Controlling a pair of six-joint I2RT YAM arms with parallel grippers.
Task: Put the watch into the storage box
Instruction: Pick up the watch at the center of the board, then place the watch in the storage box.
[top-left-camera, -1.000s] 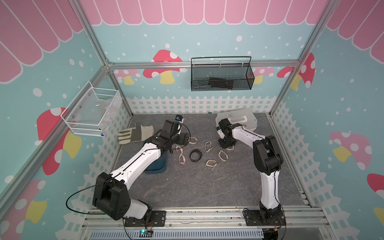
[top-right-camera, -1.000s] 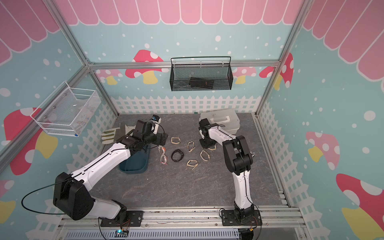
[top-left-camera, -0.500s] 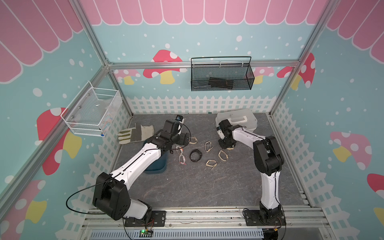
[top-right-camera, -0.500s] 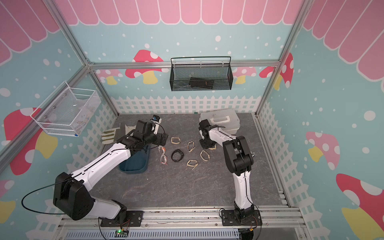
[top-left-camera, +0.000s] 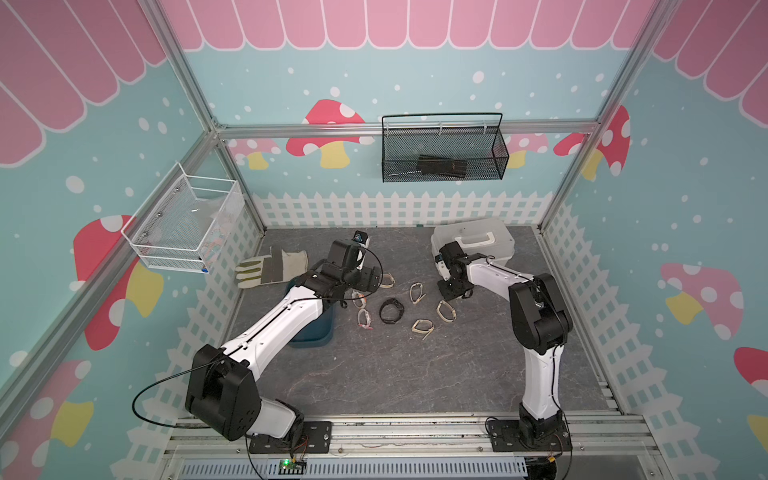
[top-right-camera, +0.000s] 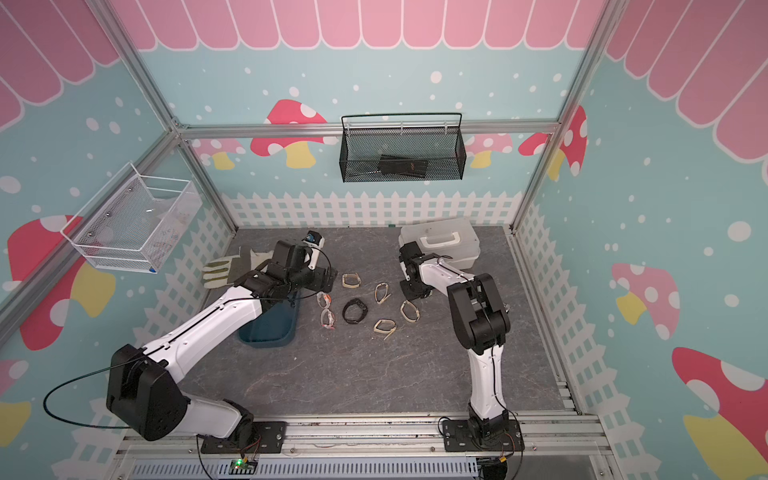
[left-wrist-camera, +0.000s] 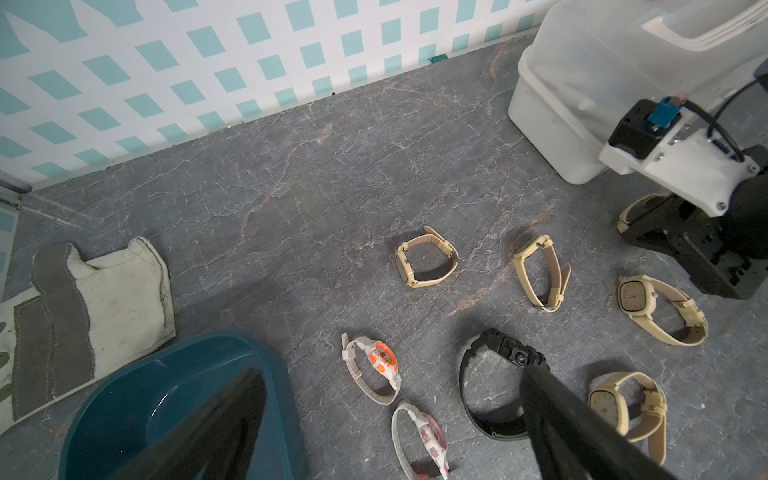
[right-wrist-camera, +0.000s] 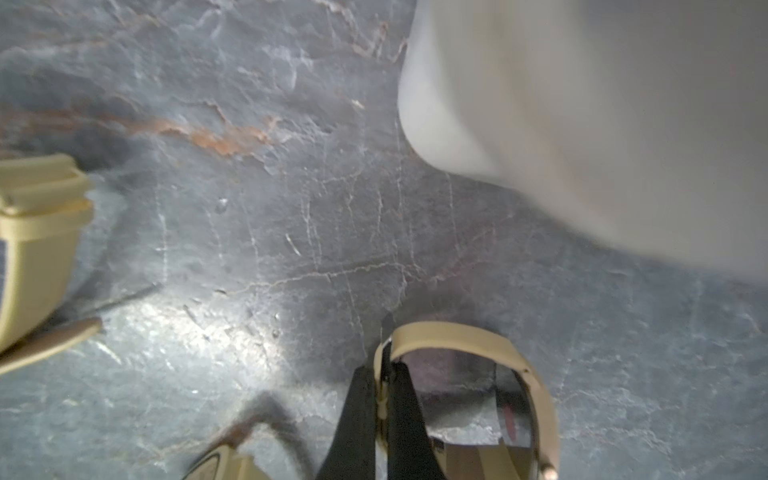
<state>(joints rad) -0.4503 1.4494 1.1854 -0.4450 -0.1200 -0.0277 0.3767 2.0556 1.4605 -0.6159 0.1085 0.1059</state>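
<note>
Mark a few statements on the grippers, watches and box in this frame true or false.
1. The right gripper is shut on a beige watch, by its strap. True.
2. The left gripper holds the black watch. False: it is open and empty; that watch lies on the table.
3. A watch lies in the storage box. False: none shows in its visible part.
4. The white case is closed. True.
</note>
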